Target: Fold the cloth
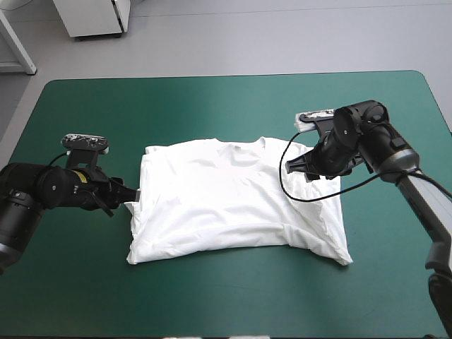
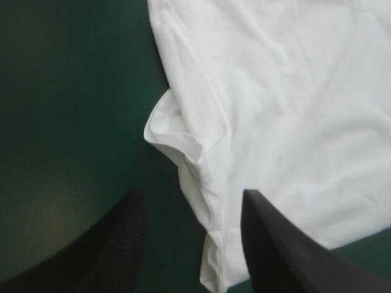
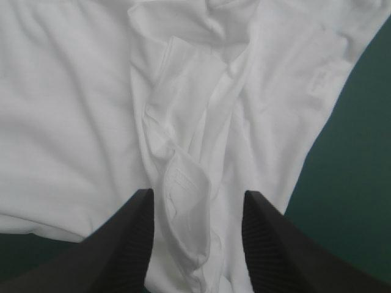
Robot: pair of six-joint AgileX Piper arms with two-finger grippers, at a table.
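One white T-shirt (image 1: 233,198) lies spread flat near the middle of the bench (image 1: 212,106), on the teal-green cover. Its collar (image 1: 240,143) points toward the far edge and its hem toward the near edge. As it lies, both sides are turned inward, so the shape is wider than it is deep and its long axis runs left to right. The near edge slants, and the near right corner reaches closest to the bench's near edge. The middle of the cloth is smooth. The right side is rumpled into soft ridges.

There are two grippers, one at each side of the shirt. The left gripper (image 2: 192,201) is over the shirt's left edge, pointing right toward the cloth. Its jaws are spread apart. The hemmed left edge runs between them, and a small folded loop of sleeve (image 2: 174,131) bulges out just ahead over the cover. One jaw is over the bare cover and the other is over the white cloth.

The right gripper (image 3: 197,195) is over the shirt's far right part, near the shoulder. Its jaws are also spread, astride a crumpled ridge of fabric (image 3: 183,152) that runs on ahead of them. Whether either gripper touches the cloth cannot be told.
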